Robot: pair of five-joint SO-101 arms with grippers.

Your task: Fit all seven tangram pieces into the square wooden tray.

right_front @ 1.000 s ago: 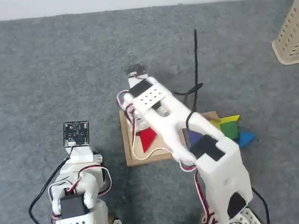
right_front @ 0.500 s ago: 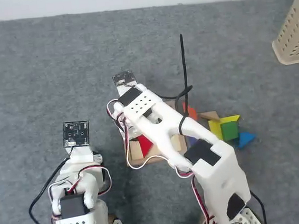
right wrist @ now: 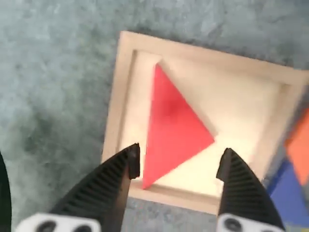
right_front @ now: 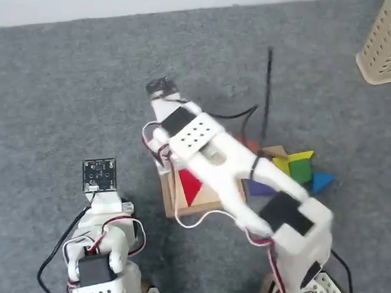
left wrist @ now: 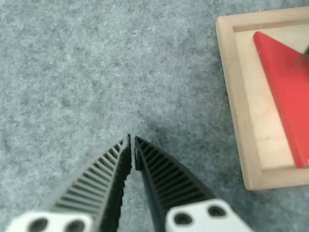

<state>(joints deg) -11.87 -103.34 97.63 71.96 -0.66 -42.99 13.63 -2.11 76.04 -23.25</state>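
Red triangle (right wrist: 171, 128) in wooden tray (right wrist: 112, 121) beneath wide right jaws; left jaws together.

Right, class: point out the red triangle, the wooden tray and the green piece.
red triangle (right wrist: 174, 128): right wrist view, middle of its face.
wooden tray (left wrist: 239, 96): left wrist view, its rim.
green piece (right_front: 300, 171): high view, its centre.

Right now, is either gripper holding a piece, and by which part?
Nothing is held. The right gripper is open above the red triangle in the tray; the left gripper is shut, empty.
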